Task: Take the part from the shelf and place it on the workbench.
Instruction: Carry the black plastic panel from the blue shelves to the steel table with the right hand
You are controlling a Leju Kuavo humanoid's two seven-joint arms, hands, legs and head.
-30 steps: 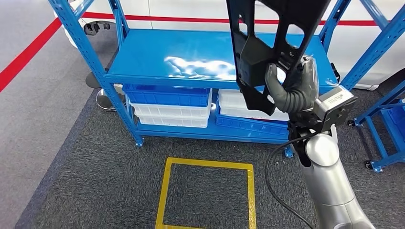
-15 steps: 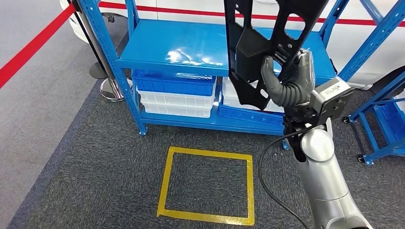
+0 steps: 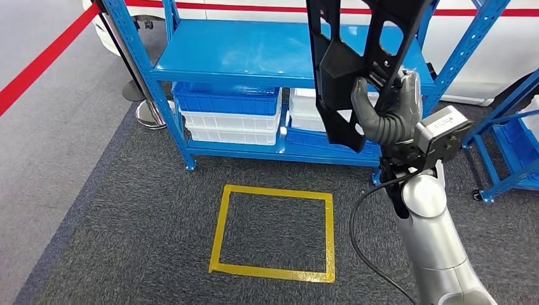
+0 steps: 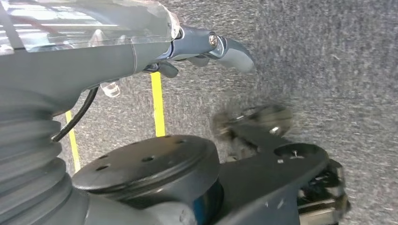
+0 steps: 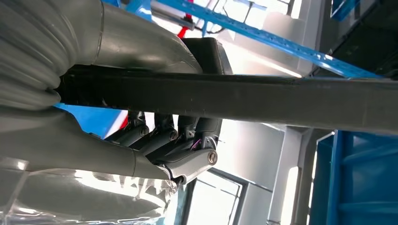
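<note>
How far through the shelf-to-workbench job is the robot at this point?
Pick-up looks done: the right robot hand grips the black part, lifted in front of the blue shelf, whose top level is bare. In hand: carrying it. Left: setting it down; no workbench is in view yet. The left robot hand hangs over the carpet.

Part (image 3: 356, 70), gripped in the right hand (image 3: 388, 114): black plastic, matt, smooth. Right hand: grey rubbery skin, matt, under a clear glossy cover; dark fingers (image 5: 159, 138) with bright metal pins. Arm (image 3: 438, 248) below the hand: brushed silver metal, satin sheen. Shelf (image 3: 254, 54) beyond the hand: blue painted metal, glossy, reflecting light. Bins (image 3: 229, 117) under it: blue and white plastic. Floor (image 3: 127, 241) beneath: dark grey carpet, rough weave; yellow tape square (image 3: 276, 232), smooth.
</note>
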